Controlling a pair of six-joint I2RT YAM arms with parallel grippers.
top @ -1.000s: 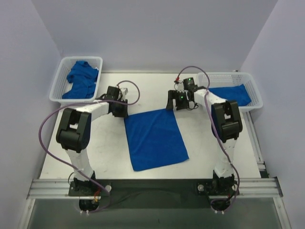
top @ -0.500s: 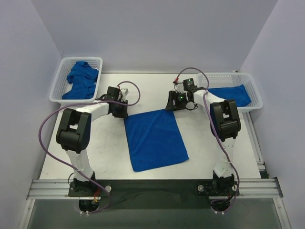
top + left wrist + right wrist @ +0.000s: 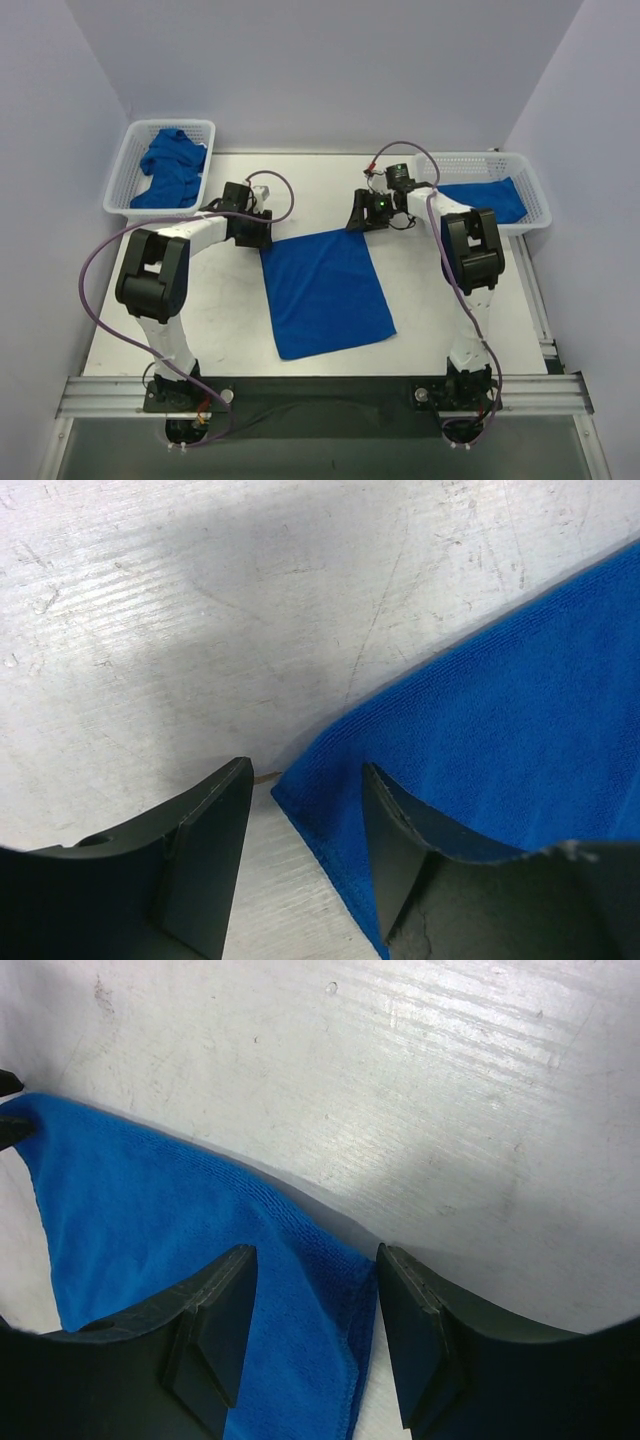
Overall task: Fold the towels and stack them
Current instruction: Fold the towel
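Top external view: one royal-blue soft cloth towel [image 3: 330, 290] lies flat at the centre of the scuffed white surface [image 3: 230, 320]. Left tool [image 3: 305, 770] is at its far-left corner, jaws apart and straddling the corner, nothing pinched. Right tool [image 3: 315, 1255] is at the far-right corner, jaws likewise apart over the cloth edge. Far left: white plastic mesh basket [image 3: 118, 190] holding crumpled blue towels [image 3: 170, 168]. Far right: matching white basket [image 3: 538, 200] with a flat blue towel [image 3: 485, 197] inside.

Soft, even light fills the overhead view, tinting the walls [image 3: 300, 70] lilac and leaving only faint shadows beneath the arms [image 3: 190, 233]. Both wrist views are sharp on the scratched bench [image 3: 150, 600], with white glare and one broad shadow; the dark fingers [image 3: 200, 870] look slightly blurred.
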